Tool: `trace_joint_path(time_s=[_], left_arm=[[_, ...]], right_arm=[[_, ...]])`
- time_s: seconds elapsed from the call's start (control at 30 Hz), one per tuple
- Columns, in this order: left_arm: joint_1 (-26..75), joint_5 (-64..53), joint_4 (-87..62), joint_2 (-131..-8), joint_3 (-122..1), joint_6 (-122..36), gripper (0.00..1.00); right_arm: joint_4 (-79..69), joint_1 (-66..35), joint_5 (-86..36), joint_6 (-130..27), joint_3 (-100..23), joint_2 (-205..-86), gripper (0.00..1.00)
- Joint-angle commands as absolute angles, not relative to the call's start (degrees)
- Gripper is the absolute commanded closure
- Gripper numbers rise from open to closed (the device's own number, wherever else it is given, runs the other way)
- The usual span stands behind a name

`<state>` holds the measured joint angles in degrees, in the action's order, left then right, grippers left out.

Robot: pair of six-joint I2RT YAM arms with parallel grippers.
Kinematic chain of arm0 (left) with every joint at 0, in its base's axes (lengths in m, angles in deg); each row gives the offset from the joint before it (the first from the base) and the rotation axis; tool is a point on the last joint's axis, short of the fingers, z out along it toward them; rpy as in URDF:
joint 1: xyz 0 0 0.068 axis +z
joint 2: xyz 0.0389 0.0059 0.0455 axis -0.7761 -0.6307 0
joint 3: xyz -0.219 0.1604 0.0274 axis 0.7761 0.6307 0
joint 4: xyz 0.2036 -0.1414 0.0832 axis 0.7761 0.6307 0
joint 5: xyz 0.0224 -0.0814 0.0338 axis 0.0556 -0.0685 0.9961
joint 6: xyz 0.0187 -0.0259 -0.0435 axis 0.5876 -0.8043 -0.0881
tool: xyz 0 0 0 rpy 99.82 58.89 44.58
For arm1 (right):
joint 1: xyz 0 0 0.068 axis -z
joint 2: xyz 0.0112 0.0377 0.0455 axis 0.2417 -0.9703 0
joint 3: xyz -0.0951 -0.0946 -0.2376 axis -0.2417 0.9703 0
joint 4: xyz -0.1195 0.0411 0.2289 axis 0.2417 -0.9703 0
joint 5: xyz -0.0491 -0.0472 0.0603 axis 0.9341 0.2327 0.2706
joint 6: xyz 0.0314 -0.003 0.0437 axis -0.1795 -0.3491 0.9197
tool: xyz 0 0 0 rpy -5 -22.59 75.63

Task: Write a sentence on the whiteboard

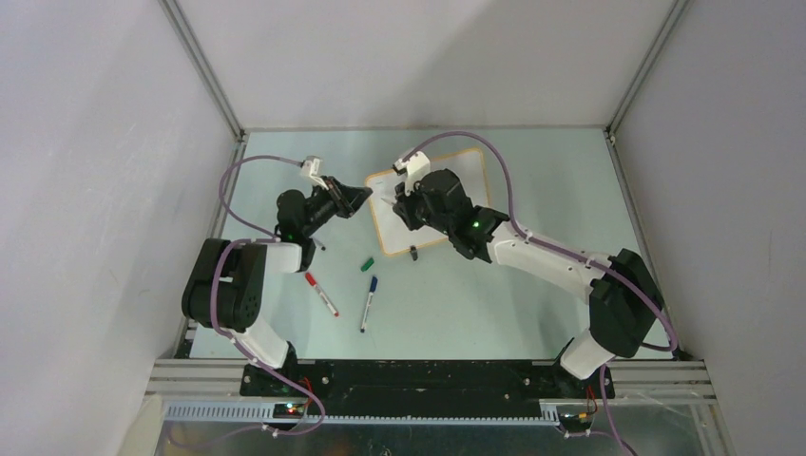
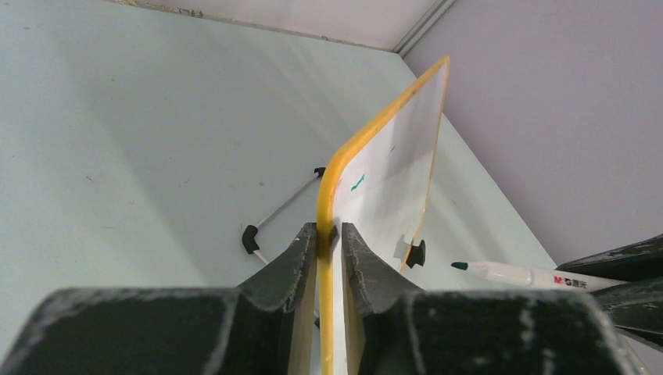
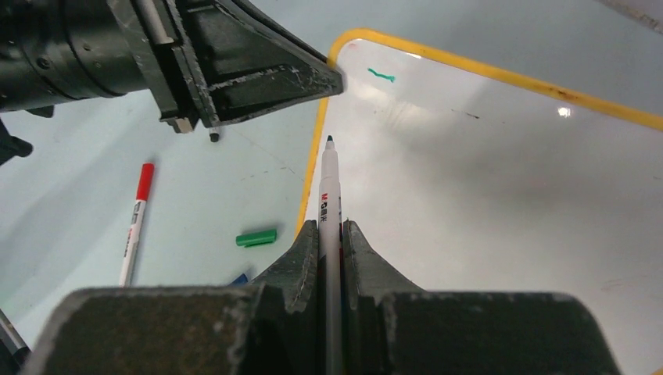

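The whiteboard (image 1: 472,166) lies in the middle of the table, white with an orange-yellow frame. My left gripper (image 2: 329,234) is shut on its left edge, one finger on each side of the frame (image 2: 324,195). My right gripper (image 3: 330,226) is shut on a green-tipped marker (image 3: 328,187), whose tip hangs over the board's (image 3: 485,180) left part, close to the left gripper (image 3: 332,78). Of the sentence, only a short green stroke (image 3: 381,76) shows near the board's corner. The same stroke (image 2: 357,184) appears in the left wrist view.
On the table near the board's front-left lie a red marker (image 1: 321,294), a blue marker (image 1: 368,302) and a loose green cap (image 1: 367,264). A black clip foot (image 1: 413,252) sits at the board's near edge. Grey walls enclose the table on three sides.
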<state>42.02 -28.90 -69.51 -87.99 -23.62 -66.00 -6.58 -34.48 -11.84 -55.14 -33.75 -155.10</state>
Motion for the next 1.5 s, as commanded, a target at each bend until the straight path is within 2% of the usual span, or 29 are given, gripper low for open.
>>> trace_joint_path(time_s=[0.0,0.6,1.47], left_arm=[[41.28,-30.96,-69.67,-86.69,-25.15,-65.18,0.8],[41.22,-30.43,-67.29,-86.39,-26.0,-63.78,0.78],[41.23,-30.19,-67.27,-85.95,-25.63,-63.58,0.78]], right_arm=[[-1.48,-34.77,-11.24,-56.23,-34.19,-153.37,1.0],[-5.73,-33.94,-8.93,-56.0,-42.33,-159.86,1.0],[-7.98,-32.92,-8.38,-55.31,-46.48,-164.8,1.0]])
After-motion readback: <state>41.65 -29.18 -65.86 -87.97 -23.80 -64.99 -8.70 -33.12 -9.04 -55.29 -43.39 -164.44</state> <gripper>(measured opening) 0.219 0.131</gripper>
